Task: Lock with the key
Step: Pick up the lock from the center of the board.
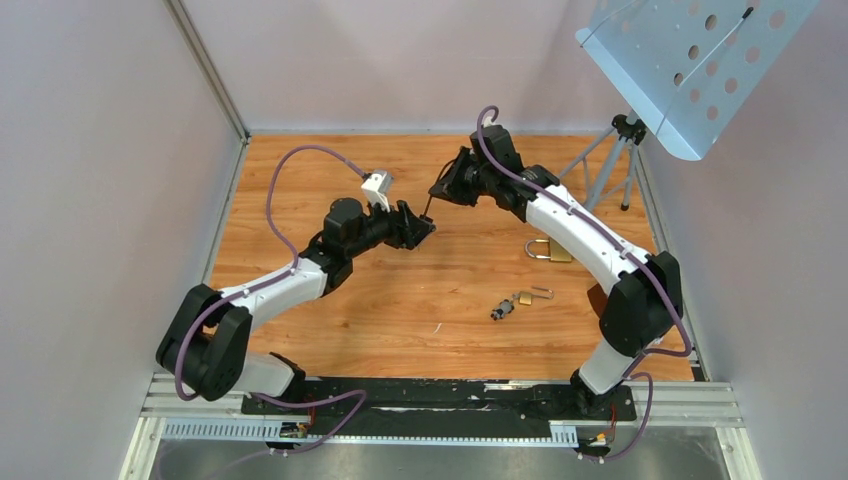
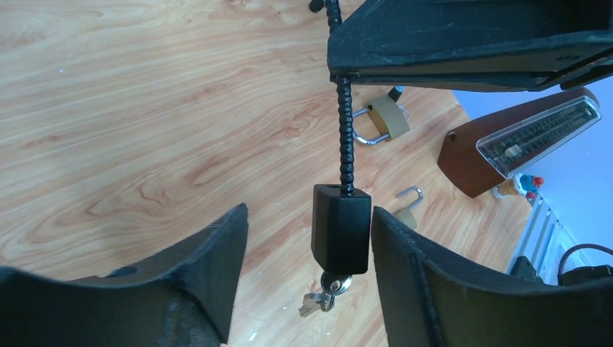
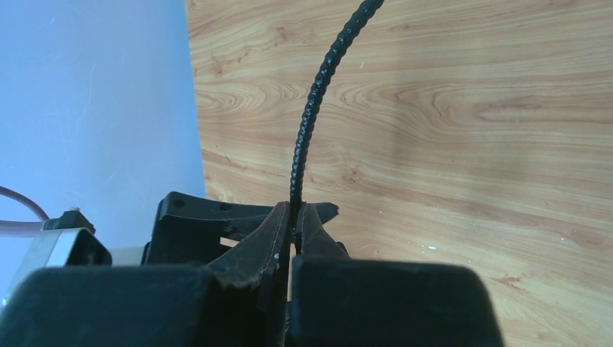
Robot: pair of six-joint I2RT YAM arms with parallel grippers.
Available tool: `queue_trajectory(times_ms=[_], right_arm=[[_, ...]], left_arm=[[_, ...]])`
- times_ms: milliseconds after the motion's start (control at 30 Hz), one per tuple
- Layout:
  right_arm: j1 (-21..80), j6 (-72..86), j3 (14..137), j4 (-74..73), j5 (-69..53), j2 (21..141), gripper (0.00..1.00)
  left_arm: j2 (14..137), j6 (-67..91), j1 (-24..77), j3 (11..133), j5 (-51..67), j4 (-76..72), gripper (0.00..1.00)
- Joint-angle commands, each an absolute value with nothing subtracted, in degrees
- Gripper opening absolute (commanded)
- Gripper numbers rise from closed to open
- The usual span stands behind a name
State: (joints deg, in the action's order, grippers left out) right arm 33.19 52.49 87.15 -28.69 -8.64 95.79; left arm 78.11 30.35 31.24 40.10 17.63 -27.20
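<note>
I want my left gripper [image 2: 309,220] to close squarely on the flat sides of the black block-shaped lock body [image 2: 341,228], above the small silver key [image 2: 329,288] poking from its underside so the key is left free to turn. Meanwhile my right gripper [image 3: 295,211], pinched shut on the black ribbed cable [image 3: 311,123] above the lock body, steadies it against swinging. The left fingers [image 2: 209,275] stand apart with the lock body hanging between them, one just beside one face, the other across a clear gap from the opposite face, neither plainly gripping.

Lock body [image 2: 340,228] between left fingers [image 2: 209,278]; key [image 2: 334,285] beneath; cable [image 2: 345,130] above; padlock [image 2: 383,119] on table [image 2: 144,108].
</note>
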Motion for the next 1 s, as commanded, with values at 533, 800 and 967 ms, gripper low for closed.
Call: queue_trajectory(times_ms=[533, 800, 967], right_arm=[[33.3, 52.0, 90.3, -26.9, -9.4, 97.7, 0.00], [30.7, 49.0, 87.3, -26.8, -10.2, 95.2, 0.71], [25.9, 39.4, 85.2, -26.0, -12.5, 91.5, 0.66]], left_arm=[[80.4, 27.1, 32.0, 47.0, 16.0, -23.3, 0.00], [76.2, 18.1, 31.9, 49.2, 12.2, -16.4, 0.00], [71.3, 5.9, 31.2, 53.6, 14.2, -5.3, 0.00]])
